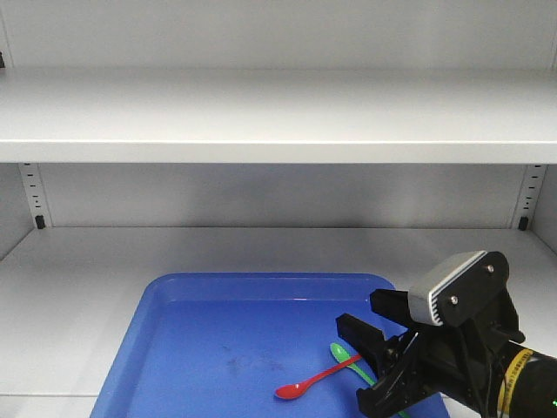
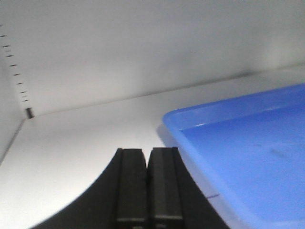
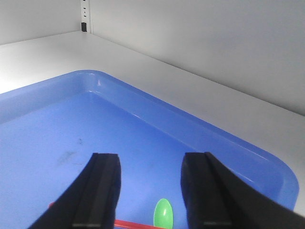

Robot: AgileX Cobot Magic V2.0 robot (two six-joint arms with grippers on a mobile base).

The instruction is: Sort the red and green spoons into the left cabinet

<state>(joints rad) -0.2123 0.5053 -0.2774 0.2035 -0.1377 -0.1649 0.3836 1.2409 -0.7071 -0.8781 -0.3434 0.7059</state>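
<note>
My right pincer (image 3: 150,191) gapes over green spoon (image 3: 163,213) | left pincer (image 2: 147,186) closed, empty | spoon likely light, slick; grip mid-handle.

1. I see the blue tray (image 1: 218,340) filling the front middle of the cabinet (image 1: 278,113) shelf; bare shelf lies left, right and behind it.
2. The upper shelf caps my headroom.
3. My right gripper (image 1: 376,359) hangs splayed over the red spoon (image 1: 318,380) and green spoon (image 1: 348,361), which cross inside the tray.
</note>
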